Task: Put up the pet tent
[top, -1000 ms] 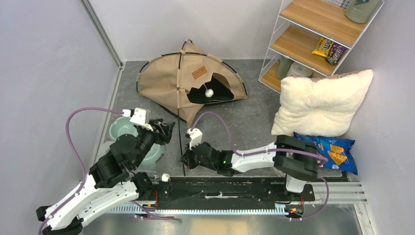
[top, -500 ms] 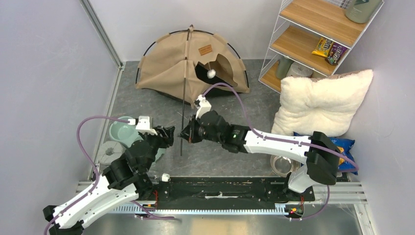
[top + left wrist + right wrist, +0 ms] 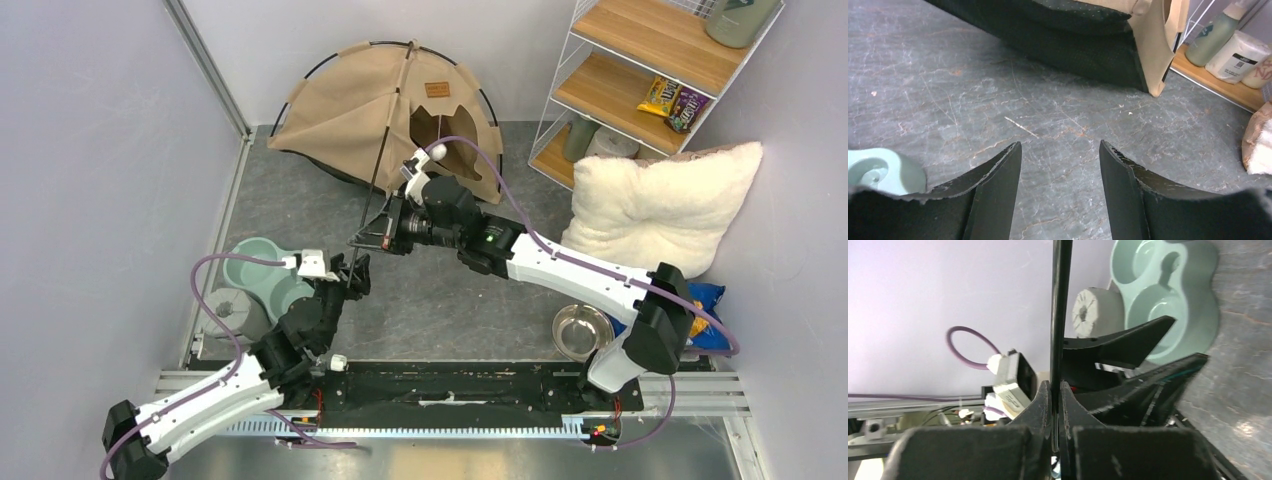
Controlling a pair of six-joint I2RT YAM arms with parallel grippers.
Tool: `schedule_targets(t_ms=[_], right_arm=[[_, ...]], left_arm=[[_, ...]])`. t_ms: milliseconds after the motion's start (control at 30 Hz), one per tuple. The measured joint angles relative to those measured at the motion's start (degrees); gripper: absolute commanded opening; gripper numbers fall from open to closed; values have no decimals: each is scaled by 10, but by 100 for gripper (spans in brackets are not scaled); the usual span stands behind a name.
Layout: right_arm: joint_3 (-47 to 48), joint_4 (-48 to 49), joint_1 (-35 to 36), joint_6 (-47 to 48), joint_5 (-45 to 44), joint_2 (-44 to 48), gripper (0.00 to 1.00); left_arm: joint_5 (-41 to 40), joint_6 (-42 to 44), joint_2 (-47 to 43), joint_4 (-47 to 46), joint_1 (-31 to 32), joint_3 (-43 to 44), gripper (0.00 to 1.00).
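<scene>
The pet tent [image 3: 350, 105] is tan with a black base, a brown label patch [image 3: 435, 89] and an arched doorway. It stands against the back wall. A thin black pole [image 3: 385, 165] runs from its top down toward the arms. My right gripper [image 3: 372, 240] is shut on this pole, seen pinched between the pads in the right wrist view [image 3: 1055, 385]. My left gripper [image 3: 356, 276] is open and empty just below the pole's lower end, above the grey floor [image 3: 1060, 150]. The left wrist view shows the tent's black base [image 3: 1073, 45] ahead.
A mint double bowl [image 3: 255, 272] and a white roll [image 3: 225, 312] lie left of the left arm. A steel bowl [image 3: 583, 330], a blue chips bag [image 3: 700, 305] and a fluffy white pillow [image 3: 650, 205] are on the right. A wire shelf [image 3: 650, 75] stands at back right.
My right arm has reached away toward the back with the pole, and the tent has moved back and risen against the wall. My left arm has moved down.
</scene>
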State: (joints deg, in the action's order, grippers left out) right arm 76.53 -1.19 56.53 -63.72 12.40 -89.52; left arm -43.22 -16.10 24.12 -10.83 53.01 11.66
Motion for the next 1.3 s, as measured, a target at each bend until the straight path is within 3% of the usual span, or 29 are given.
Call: schedule_targets(t_ms=[300,533,633,900,1300], right_arm=[[33,-23,-2,-55,34,-14,0],[43,-34,-3,-70,46,-14,0],[50,-31,-7,-74,51,-14,0],[50,24,-18,-108,84,-28,0],[50,42,-21,-122,99,-34,0]], left_arm=[[13,58,137,-260,-20,-23,69],[139,-17,301,-420,-176,-26,71],[186,-30,349,-480,-208,-24,71],[303,-18,409,-558,-234,16,72],[404,-6,462,-586,-260,78,60]])
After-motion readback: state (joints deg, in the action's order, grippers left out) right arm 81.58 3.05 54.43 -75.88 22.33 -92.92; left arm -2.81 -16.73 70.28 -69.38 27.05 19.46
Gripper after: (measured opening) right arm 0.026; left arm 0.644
